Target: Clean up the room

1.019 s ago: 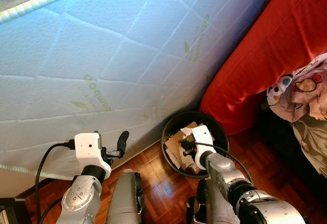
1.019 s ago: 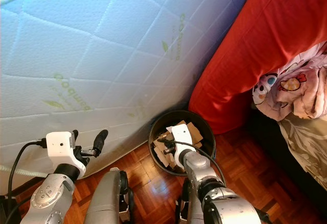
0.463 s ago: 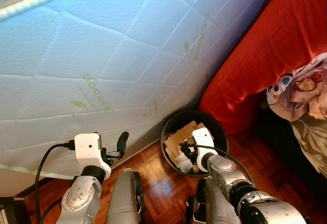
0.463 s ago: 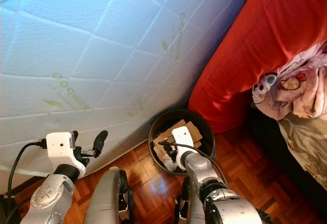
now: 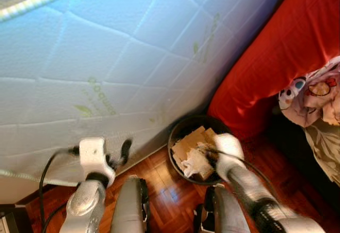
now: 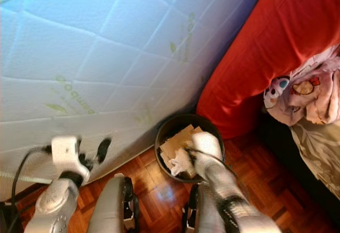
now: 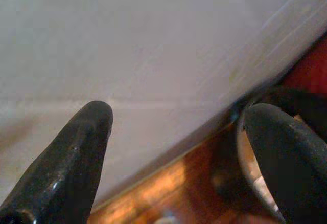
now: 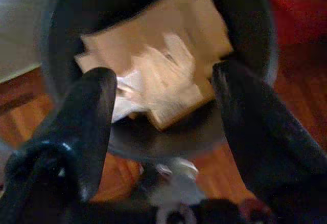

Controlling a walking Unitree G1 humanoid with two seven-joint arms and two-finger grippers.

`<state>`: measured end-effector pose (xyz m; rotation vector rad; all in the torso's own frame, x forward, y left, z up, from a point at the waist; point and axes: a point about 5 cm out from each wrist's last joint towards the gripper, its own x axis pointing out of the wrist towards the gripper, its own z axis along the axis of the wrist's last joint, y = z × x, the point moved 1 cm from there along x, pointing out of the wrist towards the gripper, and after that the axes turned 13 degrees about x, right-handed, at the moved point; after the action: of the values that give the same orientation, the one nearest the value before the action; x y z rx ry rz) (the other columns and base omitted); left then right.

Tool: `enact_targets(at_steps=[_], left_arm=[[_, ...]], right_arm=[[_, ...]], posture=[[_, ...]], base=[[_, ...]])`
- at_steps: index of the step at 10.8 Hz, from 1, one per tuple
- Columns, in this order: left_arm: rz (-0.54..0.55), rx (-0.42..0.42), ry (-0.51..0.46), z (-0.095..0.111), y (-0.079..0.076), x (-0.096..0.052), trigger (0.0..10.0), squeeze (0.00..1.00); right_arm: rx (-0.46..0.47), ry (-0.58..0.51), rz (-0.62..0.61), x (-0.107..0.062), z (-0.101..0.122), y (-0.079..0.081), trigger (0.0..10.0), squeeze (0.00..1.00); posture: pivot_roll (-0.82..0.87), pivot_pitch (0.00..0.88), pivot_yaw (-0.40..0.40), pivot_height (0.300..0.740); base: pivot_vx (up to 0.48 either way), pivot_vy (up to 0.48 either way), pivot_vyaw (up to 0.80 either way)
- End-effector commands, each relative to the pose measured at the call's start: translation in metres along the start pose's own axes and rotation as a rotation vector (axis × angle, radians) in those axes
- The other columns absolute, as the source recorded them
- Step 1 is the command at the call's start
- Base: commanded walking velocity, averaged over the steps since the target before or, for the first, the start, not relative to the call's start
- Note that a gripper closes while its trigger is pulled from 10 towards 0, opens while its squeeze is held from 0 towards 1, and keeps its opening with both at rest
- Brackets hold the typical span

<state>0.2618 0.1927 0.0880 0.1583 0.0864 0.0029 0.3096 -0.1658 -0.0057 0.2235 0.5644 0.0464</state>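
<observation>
Right wrist view — fingers (image 8: 92, 132) spread, empty, above bin (image 8: 255, 35)

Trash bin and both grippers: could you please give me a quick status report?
Right gripper open above the black bin. Bin holds cardboard and crumpled paper. Left gripper open, idle by the mattress.

The mattress (image 5: 106, 57) looks like soft white cloth with stitched lines, matt and a bit puffy. The red sheet (image 5: 276, 47) is smooth, matt cloth. The floor (image 6: 154, 190) is shiny brown wood in small blocks. The bin (image 8: 245, 9) is dark and smooth, like plastic, and holds matt brown cardboard (image 8: 168, 45) and crumpled white paper (image 5: 197, 164). The right pincer (image 8: 162, 111) has glossy black fingers (image 8: 87, 121).
</observation>
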Motion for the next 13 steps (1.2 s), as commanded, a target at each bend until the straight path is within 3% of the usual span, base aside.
enact_targets(at_steps=[1,3,5,7,8,11,13], left_arm=[[0.011,0.014,0.041,-0.014,0.005,-0.001,10.0,0.00],[-0.022,0.047,0.139,-0.048,0.005,0.007,10.0,0.00],[-0.030,0.049,0.204,-0.069,0.004,0.008,10.0,0.00],[-0.057,0.056,0.340,-0.102,0.000,0.002,10.0,0.00],[-0.089,0.066,0.427,-0.122,-0.006,-0.009,10.0,0.00],[-0.092,0.050,0.568,-0.151,-0.011,-0.030,10.0,0.00],[-0.117,0.062,0.633,-0.161,-0.013,-0.037,10.0,0.00]], right_arm=[[0.062,0.002,-0.062,-0.010,-0.021,-0.018,10.0,0.00],[0.201,-0.032,-0.177,-0.032,-0.052,-0.050,10.0,0.00],[0.253,-0.025,-0.236,-0.046,-0.074,-0.060,10.0,0.00],[0.275,0.034,-0.235,-0.050,-0.094,-0.050,10.0,0.00],[0.264,0.082,-0.205,-0.050,-0.103,-0.041,10.0,0.00],[0.259,0.138,-0.232,-0.057,-0.116,-0.044,10.0,0.00],[0.312,0.169,-0.216,-0.059,-0.125,-0.038,10.0,0.00]], posture=[[0.14,0.205,-0.028,0.636],[0.10,0.094,-0.007,0.636],[0.08,0.059,0.003,0.636],[0.05,0.000,0.013,0.636],[0.04,0.000,0.007,0.636],[0.03,0.000,-0.006,0.636],[0.02,0.000,-0.001,0.656]], base=[[0.000,0.000,0.00],[0.000,0.000,0.00],[0.000,0.000,0.00],[0.000,0.000,0.00],[0.000,0.000,0.00],[0.000,0.000,0.00],[0.000,0.000,0.00]])
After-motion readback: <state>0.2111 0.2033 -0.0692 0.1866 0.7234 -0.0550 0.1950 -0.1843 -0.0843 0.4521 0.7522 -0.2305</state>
